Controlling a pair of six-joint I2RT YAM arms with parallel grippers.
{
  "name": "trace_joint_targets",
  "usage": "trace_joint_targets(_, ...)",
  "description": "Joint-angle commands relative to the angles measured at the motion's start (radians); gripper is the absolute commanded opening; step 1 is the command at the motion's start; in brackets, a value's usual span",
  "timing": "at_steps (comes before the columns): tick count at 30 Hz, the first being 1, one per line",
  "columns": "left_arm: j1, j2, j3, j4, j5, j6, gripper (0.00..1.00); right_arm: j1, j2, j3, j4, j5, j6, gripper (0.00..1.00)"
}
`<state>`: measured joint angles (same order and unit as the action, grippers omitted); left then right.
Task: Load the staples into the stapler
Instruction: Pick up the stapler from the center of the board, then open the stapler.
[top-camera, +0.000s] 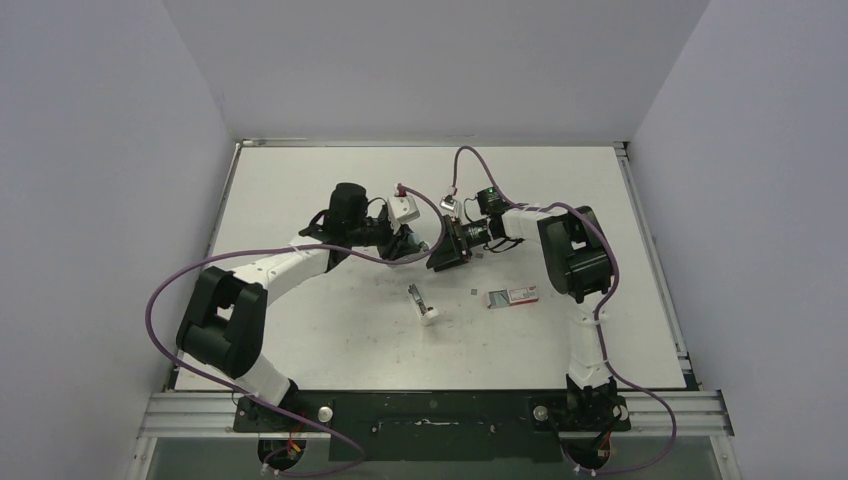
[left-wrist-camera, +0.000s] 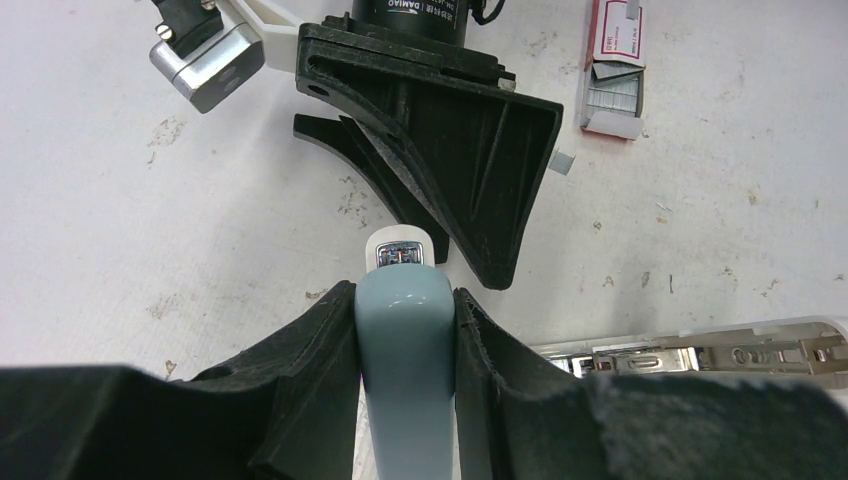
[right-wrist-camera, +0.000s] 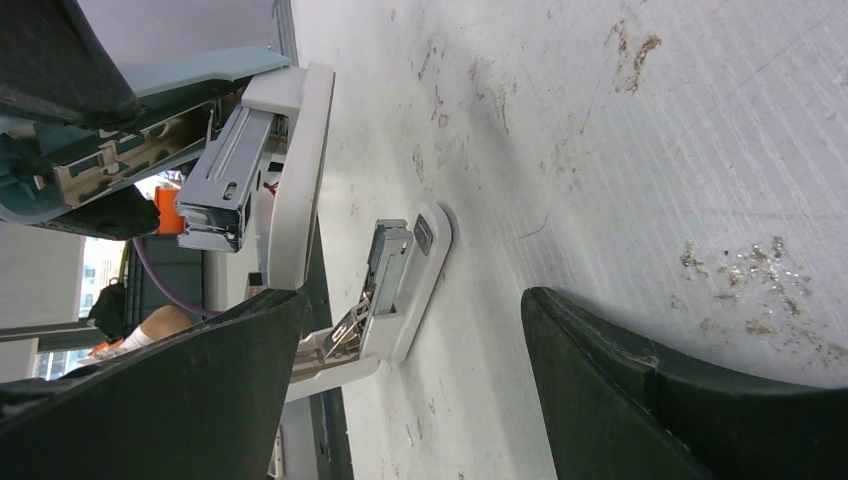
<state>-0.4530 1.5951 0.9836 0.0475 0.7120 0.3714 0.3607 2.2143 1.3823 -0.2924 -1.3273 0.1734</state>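
The left claw (left-wrist-camera: 400, 300) is clamped narrowly on a blue stapler (left-wrist-camera: 400, 350), one finger on each side of its smooth top, with the chrome nose sticking out past the fingertips. It holds the stapler above the middle of the worktop (top-camera: 330, 330). In the right wrist view this stapler is hinged open, its metal rail and white base swung away from the blue top.

The right claw (right-wrist-camera: 415, 295) stands wide with nothing between its fingers. It is just in front of the blue stapler's nose and faces the left claw.

A second, white stapler (top-camera: 423, 305) lies open on the worktop with its metal rail showing. It is nearer the arm bases than the two claws and sits between the arms.

The staples (left-wrist-camera: 612, 95) are in a small red-and-white box (left-wrist-camera: 603, 40) with its end open, grey strips visible inside. The box lies flat on the worktop to the right of the white stapler, near the right arm and well apart from both claws. Between the box and the white stapler lies a tiny grey piece (left-wrist-camera: 560, 160), possibly a loose strip of staples, though it is too small to be sure.
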Motion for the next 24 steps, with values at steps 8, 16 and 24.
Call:
trace_joint_targets(8, 0.014, -0.027, 0.027, 0.05, 0.03, -0.005, 0.0, -0.014, -0.122, 0.066, -0.045, 0.041, -0.087, 0.8)
trace_joint_targets(16, 0.046, -0.065, 0.037, 0.05, 0.056, -0.023, 0.0, -0.015, -0.221, 0.101, -0.016, 0.152, -0.05, 0.76)
trace_joint_targets(24, 0.045, -0.091, 0.034, 0.051, 0.068, -0.034, 0.0, -0.011, -0.208, 0.083, 0.096, 0.155, 0.12, 0.81)
